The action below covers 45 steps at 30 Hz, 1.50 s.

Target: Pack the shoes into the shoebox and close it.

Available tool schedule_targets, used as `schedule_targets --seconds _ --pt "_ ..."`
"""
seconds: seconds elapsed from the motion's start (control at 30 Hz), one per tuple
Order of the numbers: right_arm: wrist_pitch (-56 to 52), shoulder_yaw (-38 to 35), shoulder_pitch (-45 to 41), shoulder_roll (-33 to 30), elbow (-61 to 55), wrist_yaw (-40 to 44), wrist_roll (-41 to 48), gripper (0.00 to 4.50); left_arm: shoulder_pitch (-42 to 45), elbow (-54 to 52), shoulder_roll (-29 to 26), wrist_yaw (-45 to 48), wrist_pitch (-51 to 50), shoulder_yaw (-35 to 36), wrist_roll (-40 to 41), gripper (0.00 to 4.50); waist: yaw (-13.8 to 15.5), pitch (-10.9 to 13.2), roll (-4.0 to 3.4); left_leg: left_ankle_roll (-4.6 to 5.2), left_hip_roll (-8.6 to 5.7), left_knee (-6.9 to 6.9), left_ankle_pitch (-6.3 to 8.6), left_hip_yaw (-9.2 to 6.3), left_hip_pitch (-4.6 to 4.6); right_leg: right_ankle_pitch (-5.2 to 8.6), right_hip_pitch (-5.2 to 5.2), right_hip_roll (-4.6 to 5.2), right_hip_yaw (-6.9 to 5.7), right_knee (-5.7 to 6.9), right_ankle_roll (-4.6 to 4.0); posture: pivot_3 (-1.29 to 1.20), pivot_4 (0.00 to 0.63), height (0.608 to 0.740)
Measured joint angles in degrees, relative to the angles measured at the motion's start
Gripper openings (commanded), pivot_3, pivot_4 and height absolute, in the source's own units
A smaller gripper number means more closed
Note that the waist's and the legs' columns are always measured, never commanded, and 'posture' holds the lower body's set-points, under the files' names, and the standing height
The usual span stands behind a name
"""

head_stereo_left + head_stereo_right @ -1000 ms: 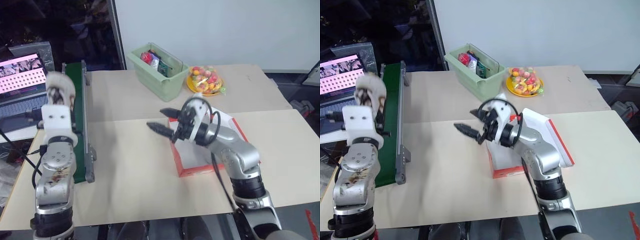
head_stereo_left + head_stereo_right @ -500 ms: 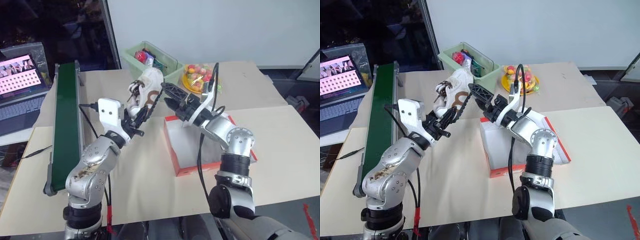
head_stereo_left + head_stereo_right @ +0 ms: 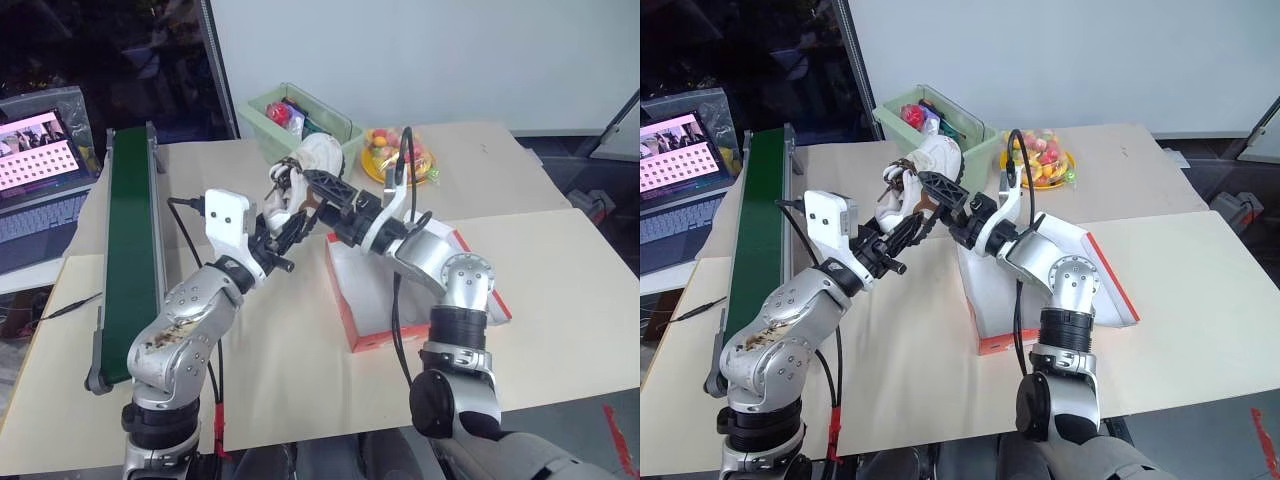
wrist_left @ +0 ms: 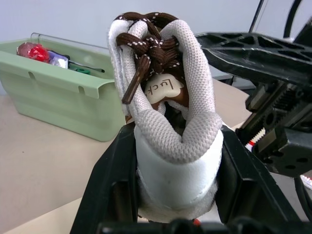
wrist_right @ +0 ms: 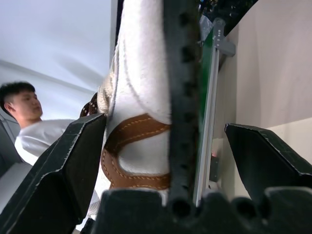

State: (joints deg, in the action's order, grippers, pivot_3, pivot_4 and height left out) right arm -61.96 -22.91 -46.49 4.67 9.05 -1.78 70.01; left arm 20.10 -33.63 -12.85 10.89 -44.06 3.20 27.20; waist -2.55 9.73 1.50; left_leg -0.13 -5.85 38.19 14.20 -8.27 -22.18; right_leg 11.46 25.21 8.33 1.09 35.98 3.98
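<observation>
A beige table [image 3: 520, 170] stands against a white wall [image 3: 420, 50]. Left of the table: a dark window [image 3: 100, 50] and a lit laptop [image 3: 40, 150].

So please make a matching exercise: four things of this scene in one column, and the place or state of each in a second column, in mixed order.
Things:
1. shoe
2. shoebox
3. green bin
4. laptop

Places or states:
A. open, white inside, on the table
B. clamped in the left gripper, above the table
C. at the far left, screen lit
D. at the table's far edge, holding small items

Pairs: 1-B, 2-A, 3-D, 4-C
</observation>
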Motion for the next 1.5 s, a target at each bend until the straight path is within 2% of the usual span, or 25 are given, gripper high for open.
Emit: schedule_targets --seconds 0.27,0.53,0.57,0.7,0.9,1.0,1.1,1.2,1.3,1.43,1.5 --pt "1.40 0.47 0.03 0.06 -0.41 -1.84 -0.07 0.87 0.75 0.66 -0.17 0.18 0.06 -0.07 -0.04 1.83 -0.05 0.00 0.00 0.00 0.01 0.00 0.00 0.08 0.00 0.00 0.01 0.00 0.02 0.00 0.00 0.00 0.150 0.740" --pt "1.93 1.15 0.29 0.14 -0.74 -2.79 0.02 0.87 0.72 0.68 -2.78 0.91 1.58 -1.93 -2.36 1.83 -0.02 0.00 0.00 0.00 0.00 0.00 0.00 0.26 0.00 0.00 0.01 -0.01 0.03 0.02 0.00 0.00 0.150 0.740" --pt "2.08 1.23 0.29 0.16 -0.94 -2.81 0.08 0.84 0.68 0.71 -2.79 1.06 1.99 -1.99 -2.50 2.33 -0.02 0.00 0.00 0.00 0.00 0.00 0.00 0.26 0.00 0.00 0.01 -0.01 0.04 0.01 0.00 0.00 0.150 0.740" --pt "3.07 1.23 0.30 0.19 -1.90 -3.06 0.64 0.84 0.44 0.72 -4.77 2.75 4.52 -3.14 -4.25 3.51 -0.04 0.00 -0.01 0.00 0.02 0.00 0.00 0.28 0.01 0.00 0.02 -0.02 0.04 0.02 0.00 0.00 0.150 0.740" --pt "12.09 -0.42 0.11 0.24 -1.85 -5.34 -0.64 0.84 -0.27 0.86 -4.84 3.86 6.69 -3.47 -5.21 3.51 0.06 0.00 -0.01 0.01 0.01 0.00 0.00 0.32 0.01 0.00 0.01 -0.02 0.06 0.01 0.00 0.00 0.150 0.740" --pt "17.84 -1.37 -1.05 -0.66 -0.84 -8.46 -5.14 0.84 -0.62 0.83 -6.30 4.89 7.97 -3.39 -6.21 3.51 -0.02 0.00 -0.01 0.00 0.02 0.00 0.00 0.36 0.01 0.00 0.05 -0.02 0.07 0.02 0.00 0.00 0.150 0.740" --pt "19.51 1.18 -2.69 -4.18 -0.53 -9.51 -11.64 0.84 -1.40 0.47 -9.27 8.27 9.41 -3.34 -6.21 3.51 -0.23 0.00 -0.03 0.02 0.06 -0.01 0.01 0.50 0.00 0.00 0.14 -0.05 0.16 0.08 -0.01 0.00 0.150 0.740" --pt "15.90 2.52 -3.81 -9.56 -0.66 -10.97 -13.89 0.84 -5.46 0.40 -15.35 13.88 12.86 -3.46 -7.38 3.51 -0.17 0.00 -0.04 0.04 0.13 -0.02 0.02 0.56 0.00 -0.01 0.13 -0.11 0.20 0.07 -0.02 0.00 0.150 0.740" --pt "4.45 3.45 -4.89 -16.90 -1.20 -12.55 -12.36 0.84 -9.50 0.77 -21.09 21.82 16.59 -3.45 -7.03 3.51 0.06 0.05 -0.11 0.06 0.34 -0.03 0.04 0.62 -0.02 -0.05 0.12 -0.15 0.22 -0.08 -0.09 0.00 0.150 0.740" --pt "-13.40 4.36 -10.24 -25.23 -1.24 -12.60 -8.45 0.84 -9.29 2.42 -23.39 28.81 18.87 -3.58 -5.79 3.51 0.20 0.11 -0.22 0.11 0.44 -0.03 0.05 0.72 0.02 -0.08 0.01 -0.23 0.20 -0.16 -0.14 0.00 0.150 0.740" --pt "-19.41 3.89 -12.87 -27.37 -0.76 -12.55 -7.76 0.84 -8.99 3.45 -23.45 30.63 19.23 -4.01 -5.46 3.51 0.13 0.11 -0.22 0.19 0.51 -0.02 0.10 0.78 0.05 -0.09 -0.06 -0.32 0.20 -0.19 -0.15 0.00 0.150 0.740"
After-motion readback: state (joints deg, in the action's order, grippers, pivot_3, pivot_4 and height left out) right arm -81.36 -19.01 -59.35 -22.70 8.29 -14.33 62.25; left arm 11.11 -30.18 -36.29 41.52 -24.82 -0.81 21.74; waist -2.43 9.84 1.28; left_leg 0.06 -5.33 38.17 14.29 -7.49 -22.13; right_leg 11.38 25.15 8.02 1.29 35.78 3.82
